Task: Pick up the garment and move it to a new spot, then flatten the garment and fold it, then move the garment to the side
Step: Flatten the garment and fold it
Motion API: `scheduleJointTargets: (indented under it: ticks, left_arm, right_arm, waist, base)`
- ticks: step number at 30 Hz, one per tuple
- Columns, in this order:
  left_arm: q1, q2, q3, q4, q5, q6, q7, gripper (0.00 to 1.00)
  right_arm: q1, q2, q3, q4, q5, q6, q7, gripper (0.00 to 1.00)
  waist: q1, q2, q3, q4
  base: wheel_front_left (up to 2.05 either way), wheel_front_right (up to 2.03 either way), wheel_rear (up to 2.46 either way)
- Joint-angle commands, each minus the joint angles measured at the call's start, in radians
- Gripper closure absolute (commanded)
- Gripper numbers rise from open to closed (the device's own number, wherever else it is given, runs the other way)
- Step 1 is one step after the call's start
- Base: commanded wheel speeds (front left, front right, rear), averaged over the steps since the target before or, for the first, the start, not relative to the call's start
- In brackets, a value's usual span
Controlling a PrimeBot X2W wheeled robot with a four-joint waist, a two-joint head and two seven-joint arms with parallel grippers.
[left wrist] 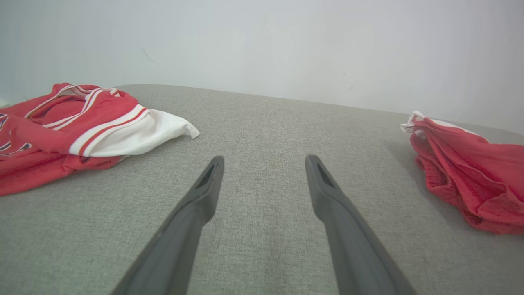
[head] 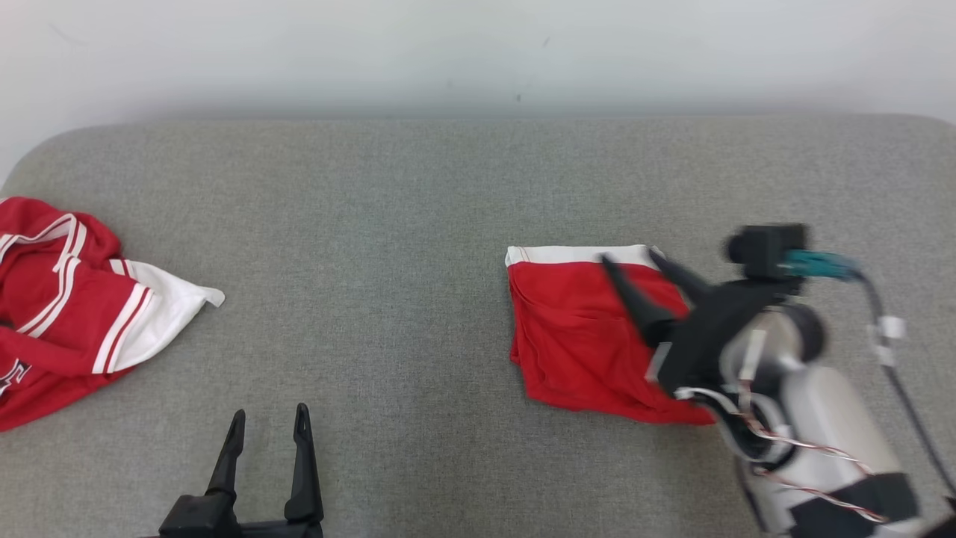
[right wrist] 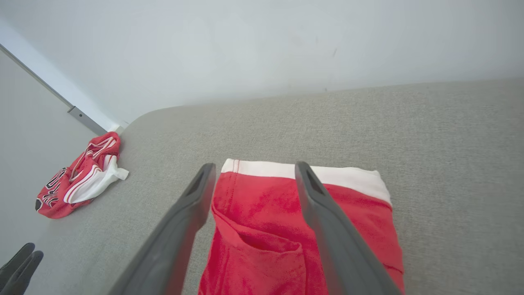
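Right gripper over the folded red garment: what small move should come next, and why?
Probably lift the right gripper straight up and back: its fingers stand open over the folded red garment, holding nothing, and the garment already lies to the right, apart from the crumpled jersey.

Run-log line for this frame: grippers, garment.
left gripper: open, idle | right gripper: open over folded red garment | crumpled jersey: far left

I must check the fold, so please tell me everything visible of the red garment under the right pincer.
The garment is soft red cloth with a white band along its far edge and a pocket-like flap. It lies folded into a rough rectangle, slightly wrinkled, on the grey surface, right of centre. The open right pincer is over it; contact cannot be told.
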Motion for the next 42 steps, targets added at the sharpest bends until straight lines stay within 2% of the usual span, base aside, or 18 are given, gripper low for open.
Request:
scheduleJointTargets:
  ticks: [1,7,8,9,10,15,27,35,36,39,42]
  left_arm:
    - [0.014,-0.001,-0.002,0.001,-0.003,0.002,-0.003,0.00]
    - [0.014,-0.001,-0.008,0.002,-0.007,0.003,-0.003,0.00]
    - [0.013,-0.001,-0.008,0.002,-0.006,0.002,-0.003,0.00]
    - [0.011,-0.001,-0.008,0.003,-0.005,0.001,-0.003,0.00]
    - [0.010,-0.001,-0.006,0.003,-0.003,0.000,-0.003,0.00]
    - [0.007,-0.001,-0.002,0.005,0.005,-0.004,-0.003,0.00]
    - [0.021,-0.001,0.002,0.005,0.015,-0.012,-0.003,0.00]
    - [0.030,-0.001,0.002,0.001,0.008,-0.006,-0.003,0.00]
    - [0.032,-0.001,0.002,0.003,0.007,-0.004,-0.003,0.00]
    - [0.036,-0.001,0.006,0.004,0.007,-0.001,-0.003,0.00]
    - [0.036,-0.001,0.013,0.002,0.007,0.000,-0.003,0.00]
  right_arm:
    - [0.032,-0.017,-0.038,-0.007,-0.013,-0.002,-0.011,0.00]
    - [0.108,-0.051,-0.177,0.026,-0.107,-0.002,-0.036,0.02]
    - [0.118,-0.052,-0.192,0.036,-0.125,-0.002,-0.040,0.29]
    - [0.127,-0.052,-0.202,0.046,-0.145,-0.002,-0.045,0.76]
    - [0.136,-0.048,-0.210,0.059,-0.160,-0.002,-0.048,1.00]
    - [0.147,-0.034,-0.202,0.116,-0.196,-0.002,-0.068,1.00]
    - [0.149,0.010,-0.041,0.209,-0.203,-0.002,-0.106,1.00]
    - [0.206,0.041,0.103,0.136,-0.157,-0.002,-0.096,1.00]
    - [0.228,0.049,0.151,0.103,-0.135,-0.002,-0.081,1.00]
    - [0.260,0.050,0.207,0.049,-0.101,-0.002,-0.056,1.00]
    - [0.293,0.051,0.226,-0.013,-0.076,-0.002,-0.065,1.00]
  waist:
    - [0.0000,-0.0001,-0.008,-0.006]
    - [0.0000,-0.0001,-0.010,-0.004]
    - [0.0000,-0.0001,-0.009,-0.003]
    - [0.0000,-0.0001,-0.008,-0.003]
    - [0.0000,-0.0001,-0.007,-0.002]
    - [0.0000,-0.0001,-0.004,-0.002]
    - [0.0000,-0.0001,-0.024,0.009]
    - [0.0000,-0.0001,-0.032,0.014]
    - [0.0000,-0.0001,-0.035,0.016]
    - [0.0000,-0.0001,-0.040,0.015]
    - [0.0000,-0.0001,-0.044,0.012]
  base:
    - [0.00,0.00,0.00]
    - [0.00,0.00,0.00]
    - [0.00,0.00,0.00]
    - [0.00,0.00,0.00]
    - [0.00,0.00,0.00]
    - [0.00,0.00,0.00]
    - [0.00,0.00,0.00]
    - [0.00,0.00,0.00]
    - [0.00,0.00,0.00]
    - [0.00,0.00,0.00]
    - [0.00,0.00,0.00]
